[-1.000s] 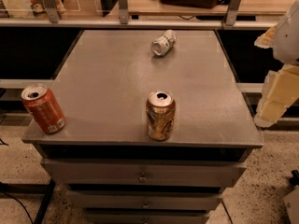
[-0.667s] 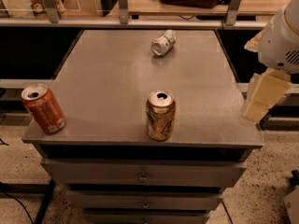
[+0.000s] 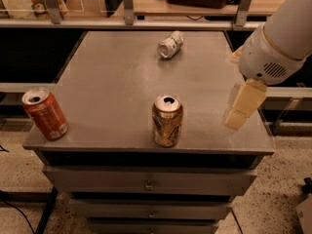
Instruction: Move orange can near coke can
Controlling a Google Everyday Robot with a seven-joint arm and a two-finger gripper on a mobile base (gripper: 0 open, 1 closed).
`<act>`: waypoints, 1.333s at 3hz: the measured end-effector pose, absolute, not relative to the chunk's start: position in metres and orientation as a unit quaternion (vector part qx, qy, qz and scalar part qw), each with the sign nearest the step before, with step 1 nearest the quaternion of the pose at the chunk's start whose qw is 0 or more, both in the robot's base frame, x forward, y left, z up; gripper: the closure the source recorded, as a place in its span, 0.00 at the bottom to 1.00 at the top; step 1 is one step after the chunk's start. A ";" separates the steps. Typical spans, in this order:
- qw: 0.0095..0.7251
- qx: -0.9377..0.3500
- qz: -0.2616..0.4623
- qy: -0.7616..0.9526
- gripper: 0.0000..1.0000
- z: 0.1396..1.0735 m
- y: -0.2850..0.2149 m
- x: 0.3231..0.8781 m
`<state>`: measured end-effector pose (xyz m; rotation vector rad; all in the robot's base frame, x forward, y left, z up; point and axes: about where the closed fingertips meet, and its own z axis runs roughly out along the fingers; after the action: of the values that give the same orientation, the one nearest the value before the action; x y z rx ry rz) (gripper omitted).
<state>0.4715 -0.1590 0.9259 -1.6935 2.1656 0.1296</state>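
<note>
The orange can (image 3: 167, 121) stands untouched, well apart from the coke can (image 3: 45, 114). The gripper (image 3: 242, 106) hangs to its right, probably lining up; it is fully open.

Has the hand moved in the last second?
Yes. The hand moved left, from outside the table's right edge to just inside it, right of the orange can.

— What does the arm (image 3: 288, 27) look like?
— White, rounded casing with a tan seam band and a slotted vent grille (image 3: 274, 70). Just below it, far right: the gripper (image 3: 242, 106), cream and blocky.
</note>
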 end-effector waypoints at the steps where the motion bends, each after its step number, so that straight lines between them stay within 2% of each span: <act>1: 0.202 -0.620 0.086 0.753 0.00 0.913 -0.128 0.476; 3: 0.242 -0.652 0.143 0.705 0.00 0.913 -0.075 0.479; 4: 0.236 -0.670 0.161 0.685 0.00 0.908 -0.055 0.472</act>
<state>0.4719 -0.0554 0.9079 -1.8365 1.8789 0.4424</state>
